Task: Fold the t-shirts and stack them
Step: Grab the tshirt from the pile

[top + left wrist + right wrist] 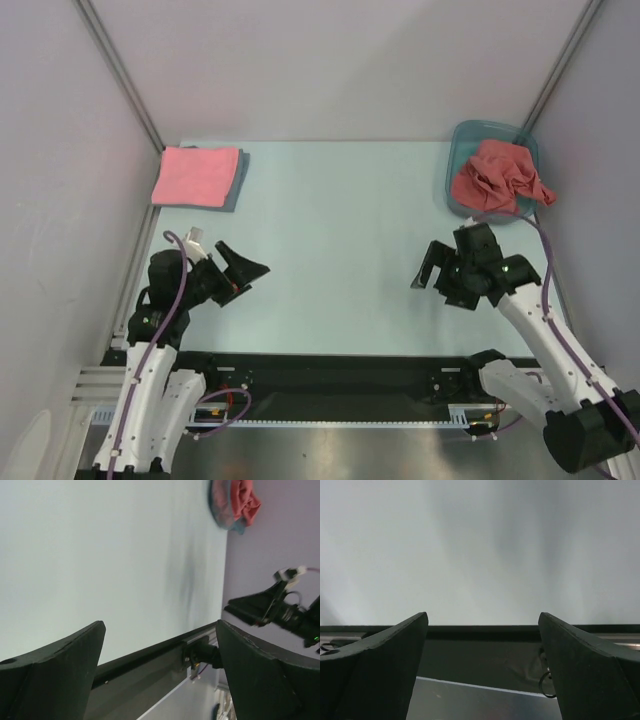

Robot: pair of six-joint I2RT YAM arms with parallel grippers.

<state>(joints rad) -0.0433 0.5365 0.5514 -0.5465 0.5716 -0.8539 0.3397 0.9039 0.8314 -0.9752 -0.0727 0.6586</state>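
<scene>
**Entry: two shirts stacked, one left in the tub, both arms unloaded**

- Teal tub [462,150]: far right corner of the table [340,210]; the landmark for every place below.
- Brick-red t-shirt [500,178]: crumpled inside the tub, unfolded, one lobe hanging over the tub's right rim.
- Pink t-shirt [193,176]: folded square, well apart from the tub, at the table's opposite far corner.
- Grey-blue t-shirt [240,178]: under the pink one; only a thin strip along its tub-facing side shows, so its fold is presumed, not confirmed.
- Right gripper [425,268]: hangs just nearer than the tub, above bare table, jaws spread wide, nothing between them.
- Left gripper [250,278]: well apart from the tub, on the near left, jaws equally wide and unloaded.

Condition notes (judgement): one shirt remains to be lifted out, folded and added.
- The light tub may lift or skid along with the cloth if a fold snags on its rim.
- A pinch on one loose layer could bring the shirt up twisted, making it hard to spread flat.
- A careless set-down could knock the pink-on-blue stack askew.
</scene>
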